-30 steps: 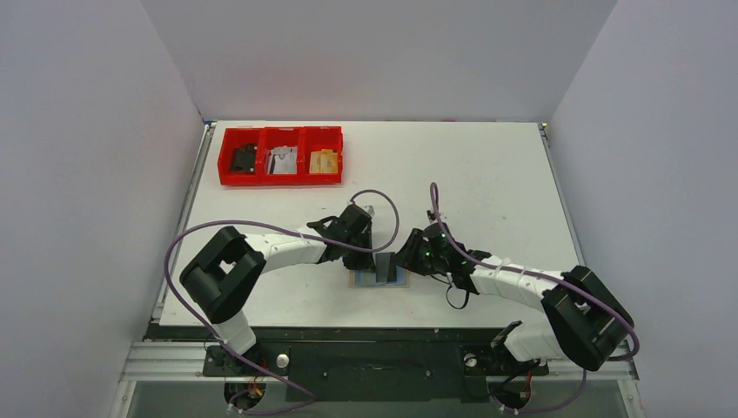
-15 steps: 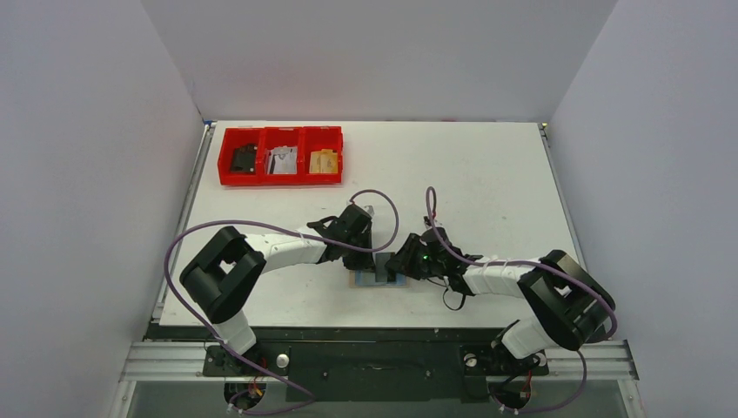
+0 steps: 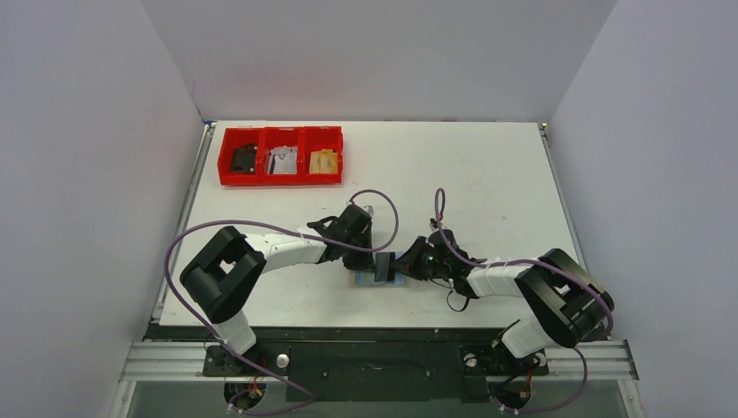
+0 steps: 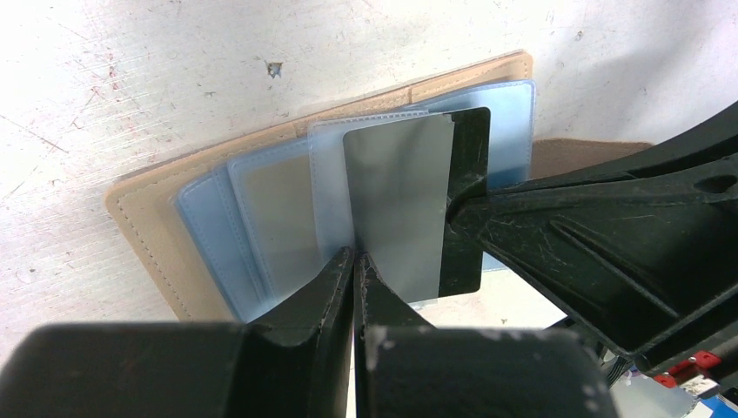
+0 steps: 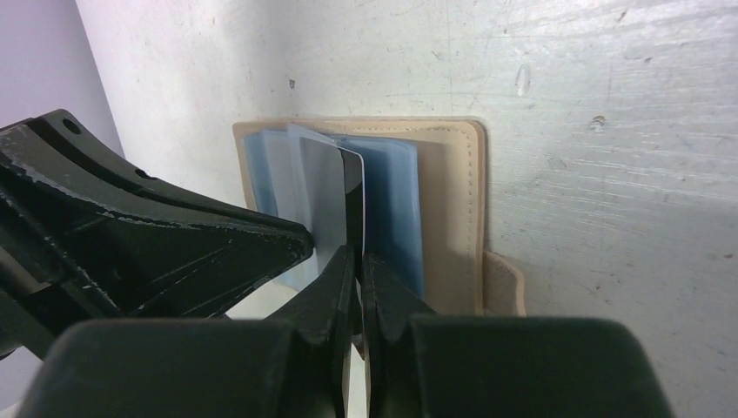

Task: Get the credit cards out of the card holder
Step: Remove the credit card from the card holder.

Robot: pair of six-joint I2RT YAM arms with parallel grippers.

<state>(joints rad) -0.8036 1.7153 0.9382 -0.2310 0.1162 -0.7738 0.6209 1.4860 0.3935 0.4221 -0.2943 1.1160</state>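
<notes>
The tan card holder (image 4: 148, 231) (image 5: 452, 209) (image 3: 380, 281) lies open on the table, its pale blue sleeves fanned out. My left gripper (image 4: 357, 259) (image 3: 374, 261) is shut on the edge of one clear sleeve (image 4: 326, 183), holding it upright. That sleeve holds a dark credit card (image 4: 396, 209) (image 5: 324, 196). The card (image 4: 466, 209) (image 5: 352, 196) sticks partly out of it, and my right gripper (image 5: 358, 254) (image 3: 400, 266) is shut on its edge. The two grippers face each other across the holder.
A red three-compartment tray (image 3: 280, 180) with small items sits at the far left of the white table. Purple cables loop over both arms near the holder. Grey walls enclose the table on three sides.
My right gripper has lowered and shut on the dark card. The left gripper has stayed shut on the sleeve, unmoved.
</notes>
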